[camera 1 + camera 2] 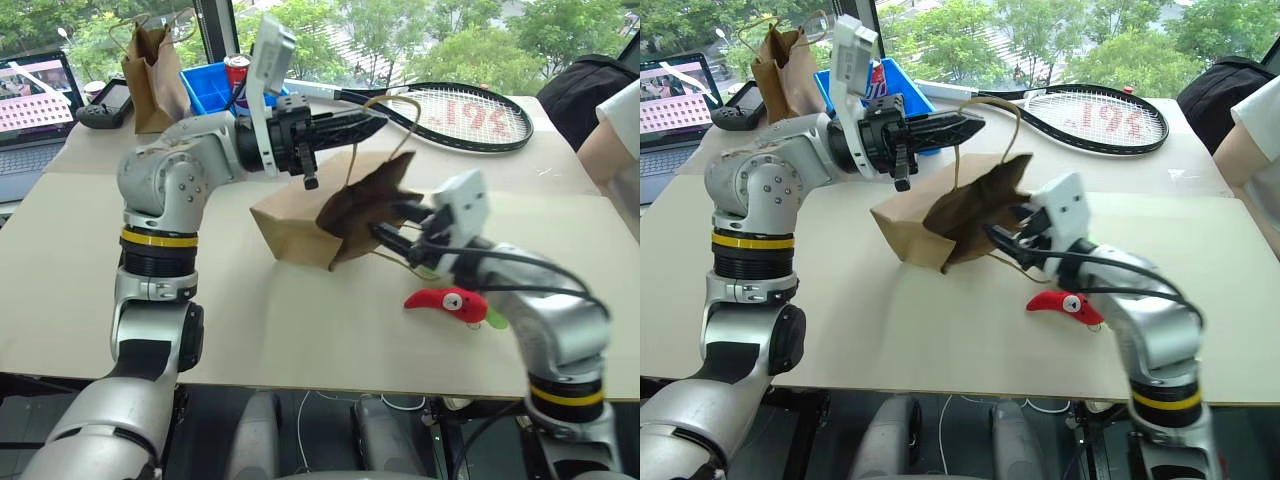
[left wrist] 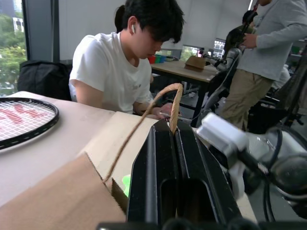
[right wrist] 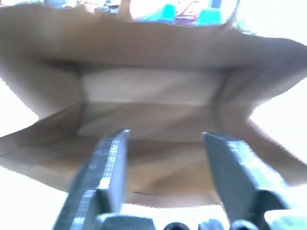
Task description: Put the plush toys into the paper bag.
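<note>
- Surface: you are working over a pale beige table (image 1: 300, 330) set against a window with green trees behind it
- Nearest item: a red chili plush toy (image 1: 447, 302) with eyes and a green leaf end lies on the table at your right, just beside the right forearm and outside the bag
- Right gripper (image 1: 392, 232): level at the mouth of the bag, its two fingers (image 3: 112, 167) spread wide with nothing between them; your right wrist view looks straight into the brown interior
- Paper bag (image 1: 300, 225): smooth brown kraft, lying on its side mid-table, mouth turned toward the right gripper and pulled open
- Green plush toy (image 2: 125, 183): a sliver of lime green shows at the bag's rim in your left wrist view; too little is visible to say how it sits
- Left gripper (image 1: 375, 120): above the bag, fingers pinched together on the twine handle (image 2: 163, 103), which loops up over them
- Farther back: a tennis racket (image 1: 470, 115) on your right; a blue bin (image 1: 212, 88) with a red can (image 1: 237, 68), and a crumpled darker paper bag (image 1: 152, 72) on your left
- Far left corner: a laptop (image 1: 35, 100) with a black controller (image 1: 105, 108) beside it
- Far right edge: a seated person in a white shirt (image 2: 112, 72)
</note>
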